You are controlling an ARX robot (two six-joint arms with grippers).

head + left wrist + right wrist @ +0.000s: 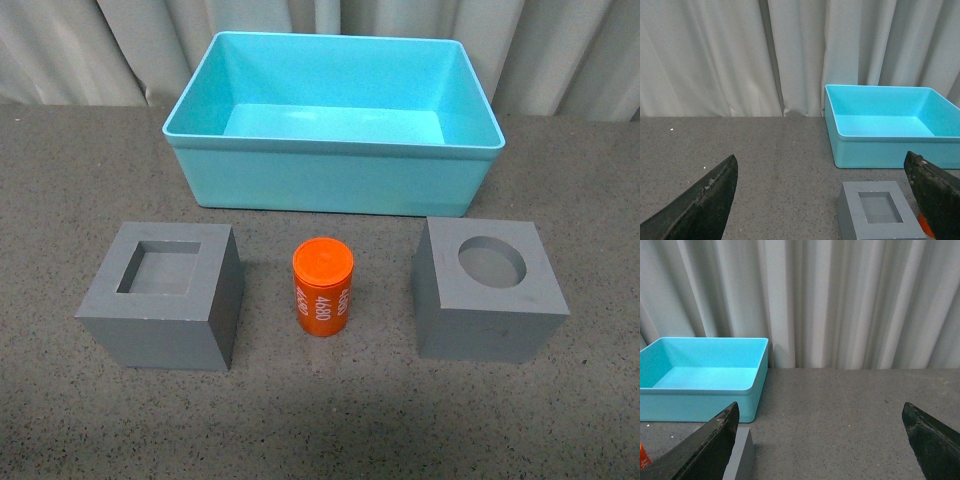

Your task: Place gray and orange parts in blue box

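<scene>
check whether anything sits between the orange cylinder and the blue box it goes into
Nothing visible does. Only table surface lies between the orange cylinder and the front wall of the blue box; the square-recess gray cube and round-recess gray cube stand off to its left and right.

Front cam looked steeply down, close in, on the blue box (330,150) and tabletop (60,180). Both wrist cams sat low over the tabletop, level, facing the curtain (715,55). All 3 views shared the box; left wrist & front also shared the square-recess cube (165,295).
</scene>
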